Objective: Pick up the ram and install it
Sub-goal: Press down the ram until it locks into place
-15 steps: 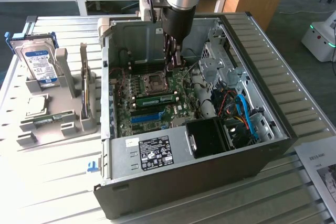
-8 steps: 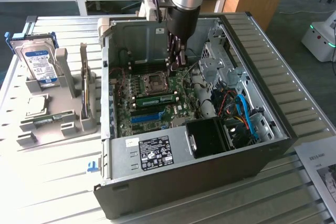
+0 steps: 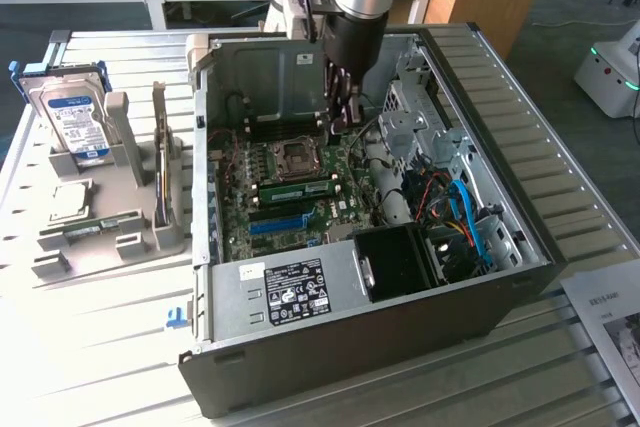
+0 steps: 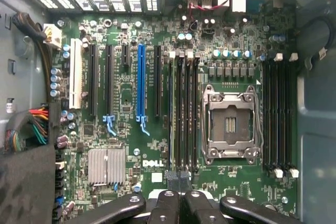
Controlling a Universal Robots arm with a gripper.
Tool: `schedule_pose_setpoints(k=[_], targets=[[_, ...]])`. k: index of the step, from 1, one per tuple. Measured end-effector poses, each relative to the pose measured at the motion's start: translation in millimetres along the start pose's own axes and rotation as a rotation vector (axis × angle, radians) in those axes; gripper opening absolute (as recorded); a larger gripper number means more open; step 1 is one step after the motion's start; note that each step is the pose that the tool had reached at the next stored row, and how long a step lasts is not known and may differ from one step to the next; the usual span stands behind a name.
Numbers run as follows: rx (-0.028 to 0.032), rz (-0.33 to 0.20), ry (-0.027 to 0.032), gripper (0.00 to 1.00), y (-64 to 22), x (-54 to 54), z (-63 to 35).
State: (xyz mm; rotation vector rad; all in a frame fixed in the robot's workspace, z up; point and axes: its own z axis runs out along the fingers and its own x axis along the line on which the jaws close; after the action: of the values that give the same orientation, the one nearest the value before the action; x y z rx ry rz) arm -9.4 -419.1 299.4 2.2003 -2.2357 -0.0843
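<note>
The long, thin green circuit-board ram (image 3: 300,190) with a pale label sits in one of four black slots beside the metal processor socket (image 4: 231,124), in the slot farthest from it. One similar stick (image 3: 160,162) stands in a grey holder on the table (image 3: 100,347), at the exterior view's left. The wrist view adds the black claw (image 4: 180,179), fingers together and gripping nothing, above the slots' end.

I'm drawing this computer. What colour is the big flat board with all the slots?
Green. The board shows best in the wrist view.
</note>
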Motion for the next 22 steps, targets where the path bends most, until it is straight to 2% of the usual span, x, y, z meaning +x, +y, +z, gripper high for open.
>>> schedule_pose_setpoints(k=[13,22], targets=[[-0.0008,0.0,0.0001,0.1,-14.8,-0.3,-0.6],[-0.0008,0.0,0.0001,0.1,-15.2,-0.2,-0.3]])
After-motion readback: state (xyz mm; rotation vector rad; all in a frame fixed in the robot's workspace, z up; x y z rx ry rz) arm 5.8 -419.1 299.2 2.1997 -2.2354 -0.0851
